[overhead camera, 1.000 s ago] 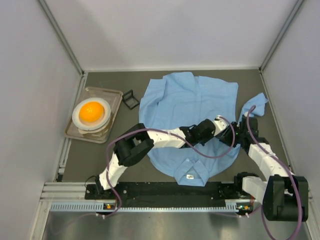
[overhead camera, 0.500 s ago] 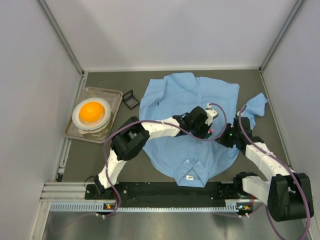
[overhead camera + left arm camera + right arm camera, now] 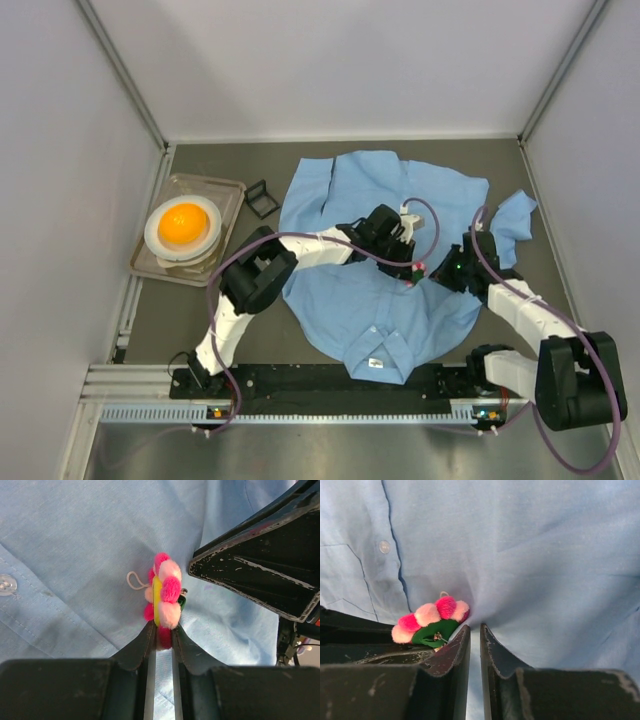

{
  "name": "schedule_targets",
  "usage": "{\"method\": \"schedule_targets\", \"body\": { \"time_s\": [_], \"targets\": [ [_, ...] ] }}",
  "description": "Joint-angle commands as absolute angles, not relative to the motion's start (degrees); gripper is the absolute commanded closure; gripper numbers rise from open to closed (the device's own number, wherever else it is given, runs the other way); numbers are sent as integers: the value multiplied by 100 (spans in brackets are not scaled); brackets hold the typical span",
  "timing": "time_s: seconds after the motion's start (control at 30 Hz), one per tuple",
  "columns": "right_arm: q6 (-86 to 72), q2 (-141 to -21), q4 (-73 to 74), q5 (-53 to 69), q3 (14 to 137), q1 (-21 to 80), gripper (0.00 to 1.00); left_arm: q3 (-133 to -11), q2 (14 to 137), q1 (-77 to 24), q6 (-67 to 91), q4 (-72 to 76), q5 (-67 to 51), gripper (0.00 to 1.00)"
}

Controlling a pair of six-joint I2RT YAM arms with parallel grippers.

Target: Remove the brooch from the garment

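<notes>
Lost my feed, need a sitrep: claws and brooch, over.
Left claw shut on brooch, at its lower petals. Right claw pinching shirt beside it. Brooch on edge, not yet off. Nothing blocking.

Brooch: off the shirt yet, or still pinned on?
Still on: shirt creases run into the brooch, which the left gripper pinches.

You had the small flower-shaped brooch (image 3: 164, 600), bright and pale pink pompom petals round a yellow centre with green backing, standing on edge mid-frame in the left wrist view. It sat against the large light blue button-up shirt (image 3: 350, 300), spread mid-frame in the top view, collar toward the bottom edge, cloth puckered beside it.
</notes>
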State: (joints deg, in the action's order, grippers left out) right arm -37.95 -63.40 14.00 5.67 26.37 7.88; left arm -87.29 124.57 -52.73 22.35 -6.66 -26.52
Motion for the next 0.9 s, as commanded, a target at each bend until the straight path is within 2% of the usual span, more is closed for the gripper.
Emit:
{"method": "schedule_targets", "body": {
  "time_s": [0.0, 0.87],
  "targets": [
    [-3648, -6398, 888, 764, 2769, 852, 87, -8587, 12612, -5151, 2636, -404, -3120, 100],
    [-3761, -6820, 536, 923, 2760, 1239, 89, -8595, 12981, -4931, 3129, -510, -3041, 100]
  ]
}}
